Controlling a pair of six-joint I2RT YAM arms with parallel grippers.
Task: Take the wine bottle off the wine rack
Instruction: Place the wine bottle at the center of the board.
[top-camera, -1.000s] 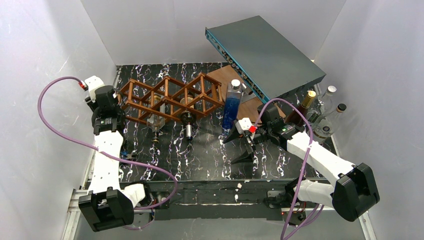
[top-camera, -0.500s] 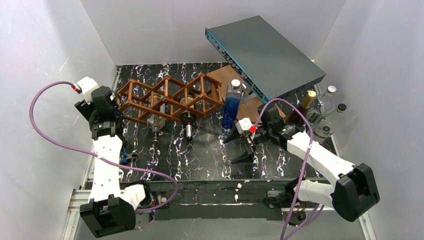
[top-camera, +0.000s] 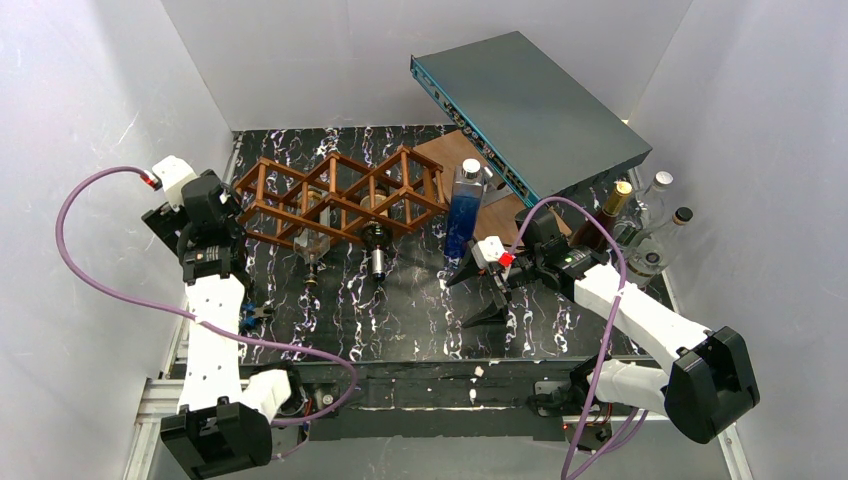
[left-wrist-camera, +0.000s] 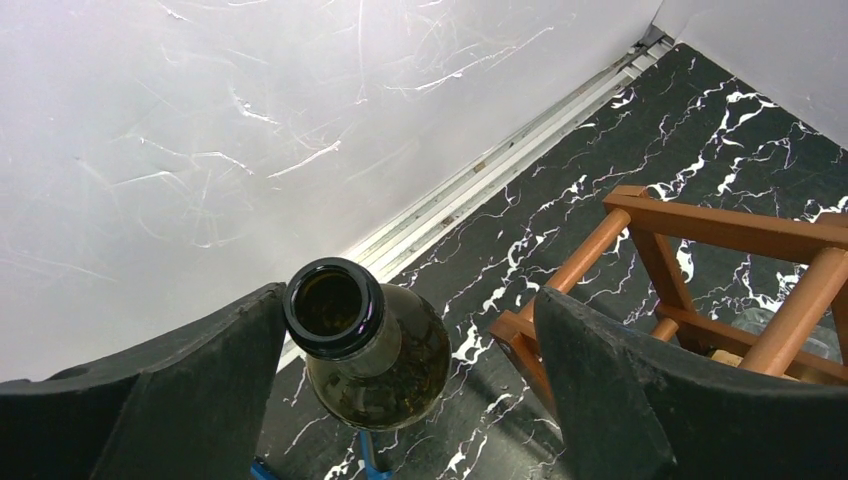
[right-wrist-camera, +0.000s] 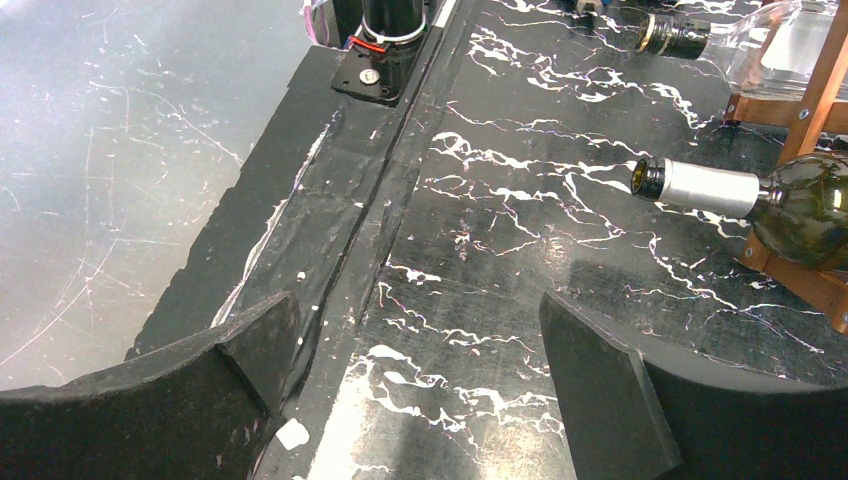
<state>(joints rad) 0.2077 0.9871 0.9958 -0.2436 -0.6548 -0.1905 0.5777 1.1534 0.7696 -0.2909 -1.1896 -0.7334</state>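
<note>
While left gripper (left-wrist-camera: 407, 293) gapes around wine bottle (left-wrist-camera: 385, 360) | wine rack (left-wrist-camera: 700, 225) — beside

wine bottle (left-wrist-camera: 365, 345) stands left of wine rack (left-wrist-camera: 720, 226) | second bottle (right-wrist-camera: 760, 200) in rack

Glossy glass bottle (left-wrist-camera: 378, 368) — wooden rack (left-wrist-camera: 720, 225)

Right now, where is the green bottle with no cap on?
In the left wrist view, the green bottle stands mouth-up between the open left gripper's fingers, beside the white wall and just left of the wine rack.
</note>
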